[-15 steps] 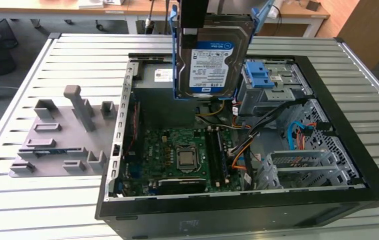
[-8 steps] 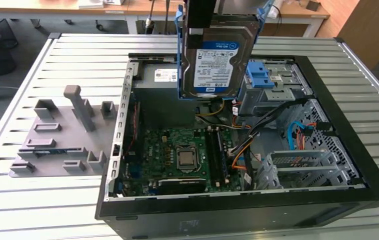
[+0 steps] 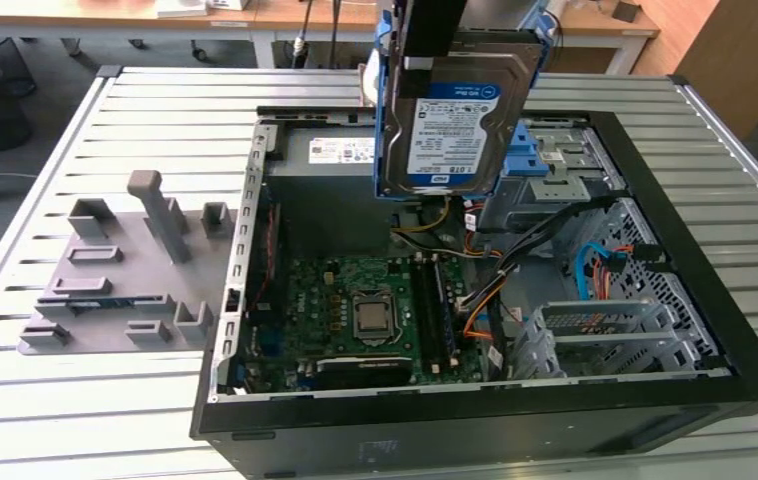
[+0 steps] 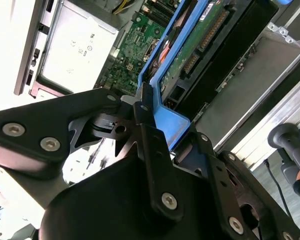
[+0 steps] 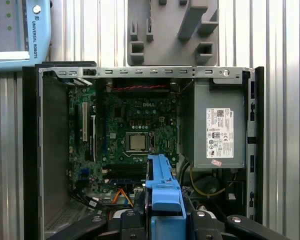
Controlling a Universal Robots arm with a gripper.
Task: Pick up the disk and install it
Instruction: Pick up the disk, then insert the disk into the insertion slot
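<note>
The disk (image 3: 449,130), a silver drive with a white-and-blue label in a blue carrier frame, hangs upright above the back of the open computer case (image 3: 699,390). My gripper (image 3: 430,45) holds it by its upper edge, shut on the carrier. In the second wrist view the gripper (image 4: 157,117) clamps the blue frame, and the disk's green circuit-board side (image 4: 200,45) shows. In the first wrist view the disk's blue edge (image 5: 162,187) stands out from the gripper (image 5: 162,222) over the case interior.
Inside the case lie the motherboard (image 3: 366,300), a grey power-supply box (image 5: 217,130) with a white sticker, loose cables (image 3: 486,300) and a blue drive bay latch (image 3: 539,150). A grey fixture plate (image 3: 126,270) sits on the slatted table at the exterior view's left.
</note>
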